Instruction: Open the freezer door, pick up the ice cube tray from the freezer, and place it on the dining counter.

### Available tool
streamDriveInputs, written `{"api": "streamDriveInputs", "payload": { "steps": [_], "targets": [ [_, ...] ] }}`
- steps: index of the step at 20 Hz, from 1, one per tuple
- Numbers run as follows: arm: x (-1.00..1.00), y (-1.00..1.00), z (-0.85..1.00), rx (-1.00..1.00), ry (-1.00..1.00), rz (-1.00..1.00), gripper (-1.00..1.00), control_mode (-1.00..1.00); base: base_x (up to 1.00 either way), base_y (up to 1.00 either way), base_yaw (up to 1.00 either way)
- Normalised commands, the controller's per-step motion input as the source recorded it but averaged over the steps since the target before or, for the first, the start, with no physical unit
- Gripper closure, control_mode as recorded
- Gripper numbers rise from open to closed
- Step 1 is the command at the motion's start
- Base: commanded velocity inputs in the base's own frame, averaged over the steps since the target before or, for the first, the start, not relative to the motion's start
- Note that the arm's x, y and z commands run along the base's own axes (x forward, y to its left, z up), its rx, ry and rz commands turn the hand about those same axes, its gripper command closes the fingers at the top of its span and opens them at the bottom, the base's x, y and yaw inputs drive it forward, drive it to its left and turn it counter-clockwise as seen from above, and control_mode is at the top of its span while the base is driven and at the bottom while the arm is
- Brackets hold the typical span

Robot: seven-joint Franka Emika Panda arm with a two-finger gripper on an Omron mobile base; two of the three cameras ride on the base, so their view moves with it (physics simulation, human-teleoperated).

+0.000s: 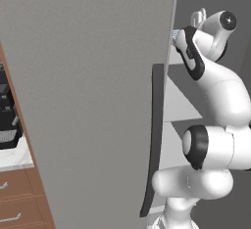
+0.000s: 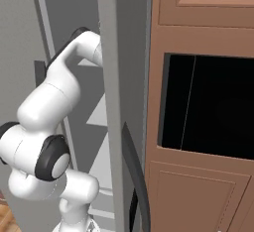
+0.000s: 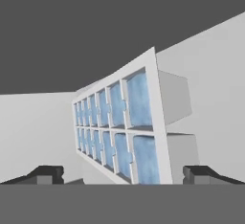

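My two-finger pincer point(image 3: 122, 174) stood wide, its dark fingertips point(image 3: 45, 174) either side of the pale blue-white gridded ice cube tray point(image 3: 122, 132) and gripping nothing. The tray lay just ahead on a pale grey shelf point(image 3: 33, 132) inside the dark grey freezer point(image 1: 215, 8). The tall matte grey freezer door point(image 1: 93, 101), with its dark curved bar handle point(image 1: 154, 140), hung open beside my arm; I read no lettering anywhere.
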Motion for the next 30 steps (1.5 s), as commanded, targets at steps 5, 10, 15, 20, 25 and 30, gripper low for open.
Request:
{"api": "streamDriveInputs", "payload": {
  "steps": [5, 10, 15, 20, 25, 30],
  "targets": [
    [0.1, -0.07, 0.0, 0.0, 0.0, 0.0, -1.0, -1.0, 0.0, 0.0, 0.0],
    [0.0, 0.0, -0.02, 0.0, 0.0, 0.0, -1.0, -1.0, 0.0, 0.0, 0.0],
    [0.0, 0.0, -0.12, 0.0, 0.0, 0.0, -1.0, -1.0, 0.0, 0.0, 0.0],
    [0.0, 0.0, -0.11, 0.0, 0.0, 0.0, -1.0, -1.0, 0.0, 0.0, 0.0],
    [0.0, 0.0, 0.0, 0.0, 0.0, 0.0, -1.0, -1.0, 0.0, 0.0, 0.0],
    [0.07, 0.04, -0.01, 0.0, 0.0, 0.0, -1.0, -1.0, 0.0, 0.0, 0.0]
  ]
}}
